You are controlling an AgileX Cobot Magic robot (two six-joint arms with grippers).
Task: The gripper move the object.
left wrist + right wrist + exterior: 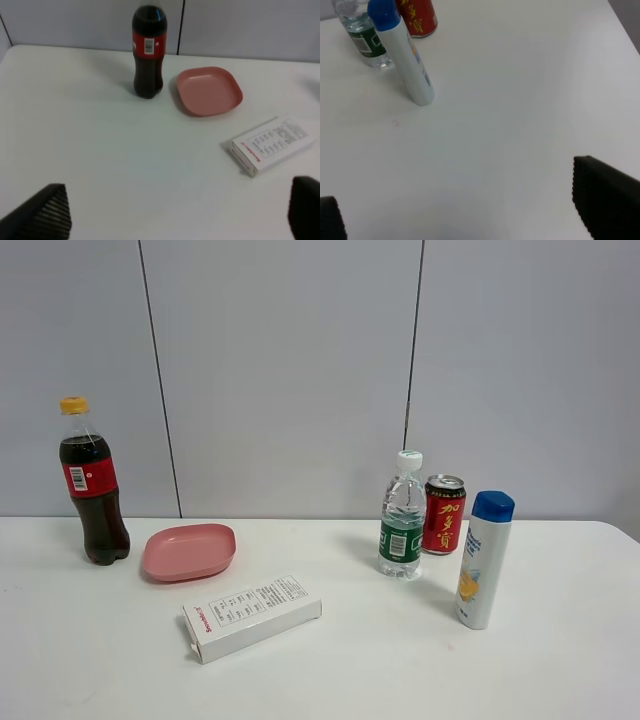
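1. Pale grey wall panels are seen behind a white desk (560, 670), on which every item rests.
2. The cola bottle (92, 485), dark-filled, with a red label and yellow-orange cap, is stood upright near the far left corner of the desk, close to the wall.
3. A pink dish (190, 551) is placed just beside the bottle, apart from it, toward the middle of the desk.
4. A white carton (252, 616) is laid flat nearer the front edge, close to the dish.
5. Toward the far right of the desk, a green-labelled water bottle (403, 516) and a red can (443, 514) are set side by side; whether they touch cannot be told.
6. A white bottle with a blue cap (484, 560) is stood upright just in front of them.
7. The left tool (177, 215) is held wide apart and empty, well short of the cola bottle.
8. The right tool (470, 215) is likewise spread wide, with nothing gripped.
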